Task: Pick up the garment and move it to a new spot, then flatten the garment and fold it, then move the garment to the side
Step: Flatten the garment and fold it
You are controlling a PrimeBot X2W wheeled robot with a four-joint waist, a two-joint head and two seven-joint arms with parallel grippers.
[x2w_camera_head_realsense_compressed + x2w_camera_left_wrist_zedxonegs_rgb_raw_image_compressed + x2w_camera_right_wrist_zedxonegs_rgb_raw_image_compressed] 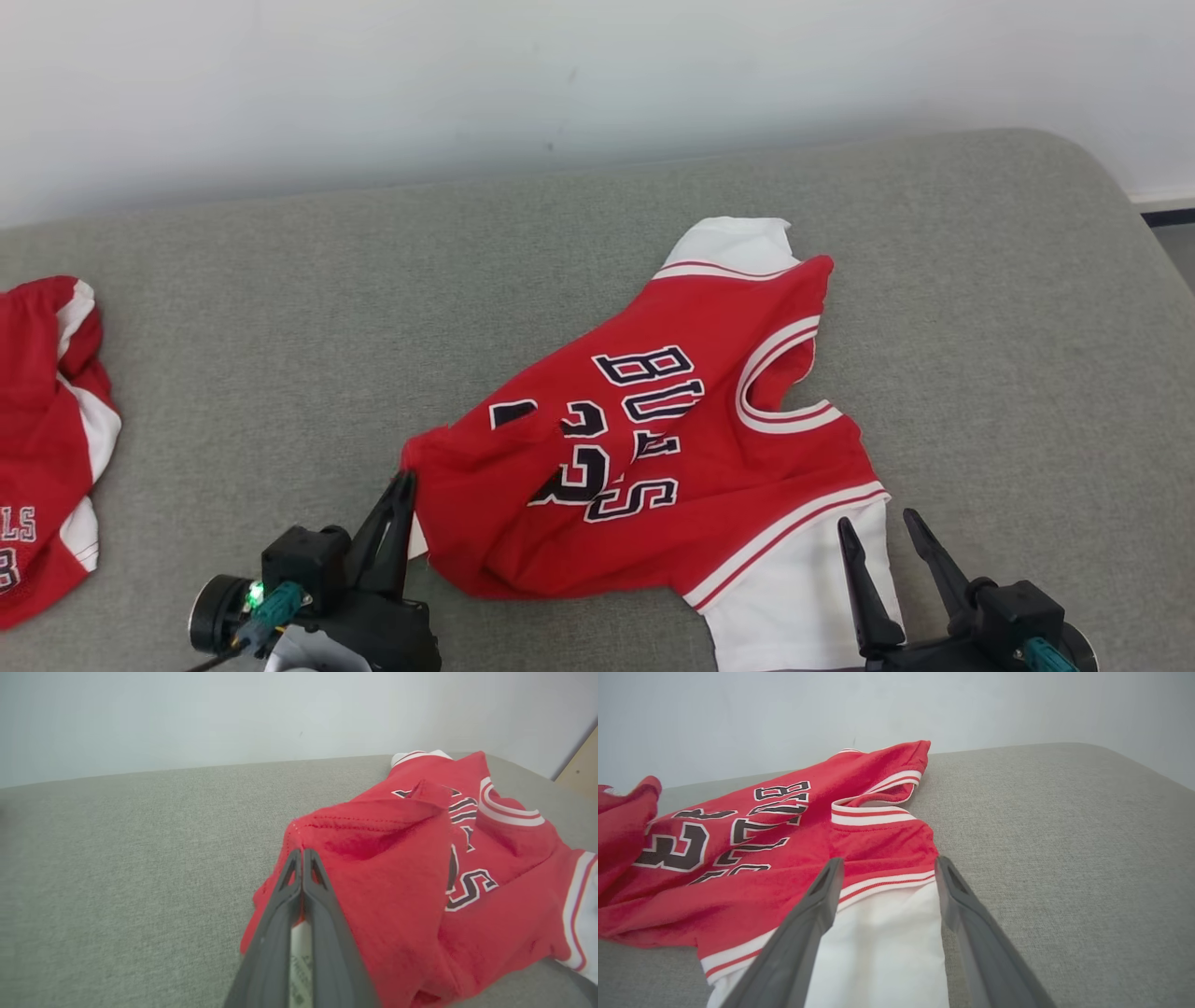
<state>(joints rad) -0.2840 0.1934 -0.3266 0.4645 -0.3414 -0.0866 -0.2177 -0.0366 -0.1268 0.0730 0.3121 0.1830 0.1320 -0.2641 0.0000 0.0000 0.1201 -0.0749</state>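
Head view, grippers: I count two, both at my near edge, the left gripper (406,481) at the lower left and the right gripper (878,519) at the lower right.
Left fingers: two, pressed together on the near-left hem corner of the garment (728,467). In the left wrist view the red hem bunches up at their tips, and one white tag (301,952) sits between them lower down.
Right fingers: two, spread apart and holding nothing. In the right wrist view they stand to either side of the near white sleeve's right edge; I cannot tell whether they touch it.
Garment: one red jersey with black lettering, lying rumpled on the grey cushion (280,327), middle to right of my view, with its neckline toward the right.
White sleeves: two on this jersey, the near one at the right gripper and the far sleeve (733,245) at the jersey's back edge.
Second red garment (37,420): one, red and white, crumpled at the left edge of the cushion, well apart from the jersey.
Cushion: one, with a rounded far-right corner.
Wall (467,84): one, pale, behind the cushion.
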